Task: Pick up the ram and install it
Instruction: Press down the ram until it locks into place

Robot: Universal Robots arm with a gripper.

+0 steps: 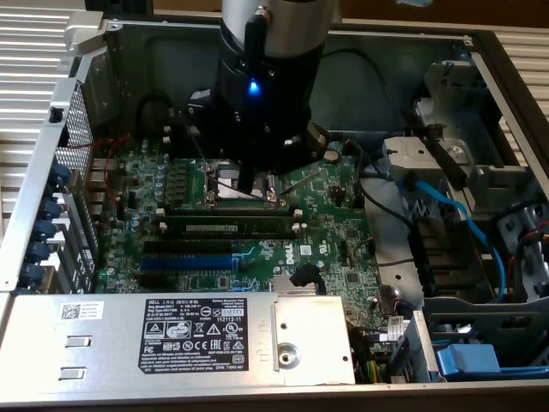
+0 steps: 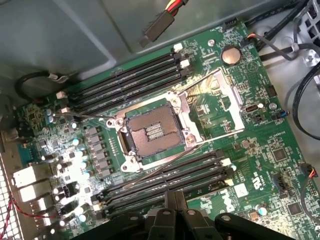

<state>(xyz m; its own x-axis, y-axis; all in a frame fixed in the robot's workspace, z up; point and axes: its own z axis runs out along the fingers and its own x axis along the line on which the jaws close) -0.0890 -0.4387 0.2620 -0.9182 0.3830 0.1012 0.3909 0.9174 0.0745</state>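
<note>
The ram [image 1: 227, 226], a long thin stick with a white label strip, stands in one of the black memory slots [image 1: 225, 245] between white end clips, just in front of the CPU socket [image 1: 244, 184]. My gripper [image 1: 244, 189] hangs over the socket, slightly behind the ram and apart from it. In the wrist view its black fingers [image 2: 170, 205] are pressed together with nothing between them, above the nearer bank of memory slots [image 2: 165, 177]. The open CPU socket [image 2: 155, 131] lies at the centre of that view, with a second bank of slots [image 2: 130, 80] beyond it.
The green motherboard [image 1: 334, 232] lies inside an open metal case. A blue expansion slot [image 1: 184, 262] runs in front of the memory slots. The silver power supply [image 1: 171, 330] sits at the front. A drive cage and blue cables [image 1: 455, 215] crowd the exterior view's right.
</note>
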